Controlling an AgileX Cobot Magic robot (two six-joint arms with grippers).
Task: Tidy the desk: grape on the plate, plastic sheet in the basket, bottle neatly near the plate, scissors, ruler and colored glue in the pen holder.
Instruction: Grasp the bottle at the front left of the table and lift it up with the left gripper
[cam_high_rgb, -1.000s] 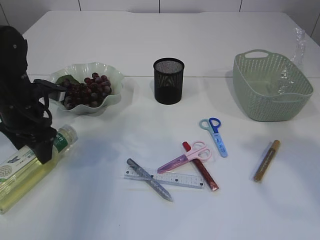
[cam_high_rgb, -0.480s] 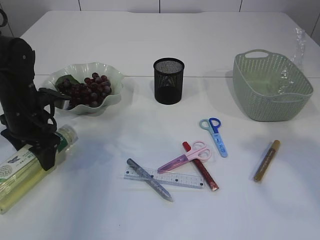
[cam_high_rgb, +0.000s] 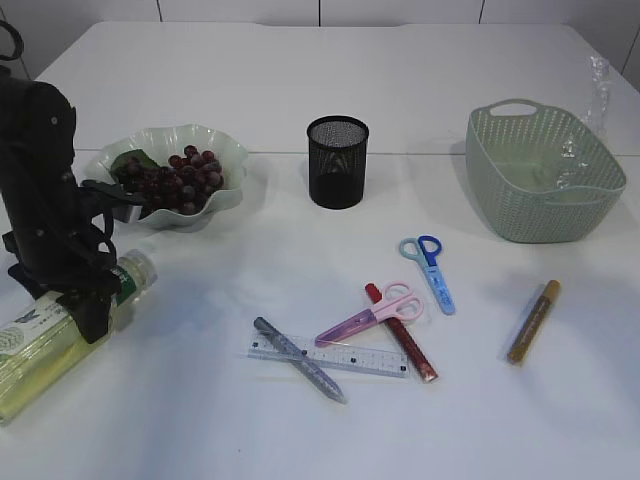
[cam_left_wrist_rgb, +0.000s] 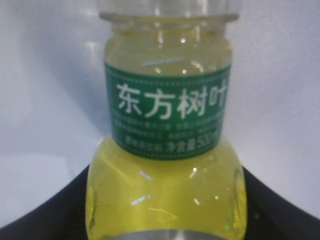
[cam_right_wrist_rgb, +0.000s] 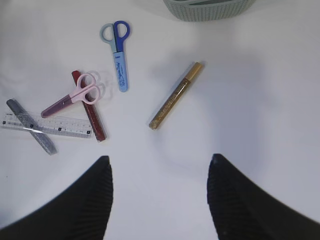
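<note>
A bottle (cam_high_rgb: 60, 330) of yellow liquid with a green label lies on its side at the left, near the plate (cam_high_rgb: 232, 152) that holds the grapes (cam_high_rgb: 178, 178). My left gripper (cam_high_rgb: 92, 308) is closing on the bottle (cam_left_wrist_rgb: 165, 165) below its label. My right gripper (cam_right_wrist_rgb: 159, 158) is open and empty above the table, out of the exterior view. Blue scissors (cam_high_rgb: 432, 265), pink scissors (cam_high_rgb: 375, 312), red glue (cam_high_rgb: 402, 335), grey glue (cam_high_rgb: 300, 362), a clear ruler (cam_high_rgb: 355, 358) and gold glue (cam_high_rgb: 533, 320) lie in front of the black mesh pen holder (cam_high_rgb: 337, 162).
A green basket (cam_high_rgb: 545, 190) stands at the right with clear plastic sheet (cam_high_rgb: 597, 85) rising at its far side. In the right wrist view the gold glue (cam_right_wrist_rgb: 175, 96), blue scissors (cam_right_wrist_rgb: 119, 52) and pink scissors (cam_right_wrist_rgb: 72, 98) lie ahead of the jaws.
My left arm has come down a little over the bottle, and the bottle's lower end has shifted slightly upward. The other things have not moved.
</note>
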